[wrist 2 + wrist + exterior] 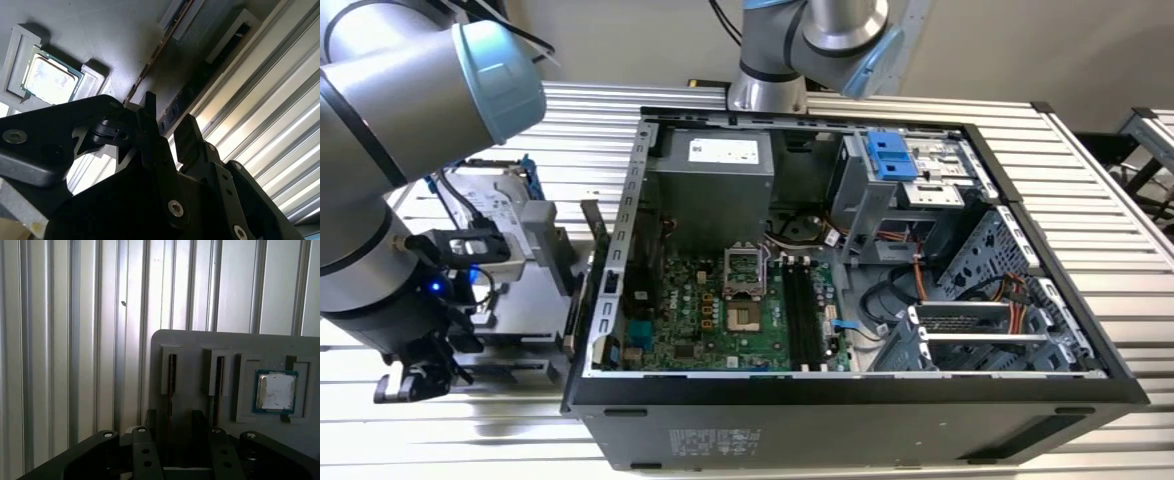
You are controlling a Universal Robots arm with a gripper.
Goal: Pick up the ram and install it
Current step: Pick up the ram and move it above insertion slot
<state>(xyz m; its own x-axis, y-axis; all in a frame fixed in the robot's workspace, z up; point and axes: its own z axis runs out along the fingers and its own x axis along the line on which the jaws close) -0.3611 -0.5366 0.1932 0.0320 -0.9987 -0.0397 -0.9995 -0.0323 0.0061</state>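
In both wrist views two ram sticks stand on edge in slots of a grey parts tray (200, 342). My gripper (173, 416) is open and low over the tray. One ram (170, 375) runs between its two black fingers without visibly touching them. The same ram (187, 92) shows as a dark stick with small chips leading into the gap of the gripper (169, 114). The second ram (218, 377) lies just outside one finger (198, 419). In the exterior view the arm hangs at the left, beside the open computer case, whose black memory slots (807, 315) sit on the green motherboard.
A square silver processor chip (274, 391) rests in a tray pocket beside the sticks. The tray lies on a ribbed aluminium table (75, 340). In the exterior view a silver hard drive with blue brackets (494, 205) stands left of the case wall (607, 300).
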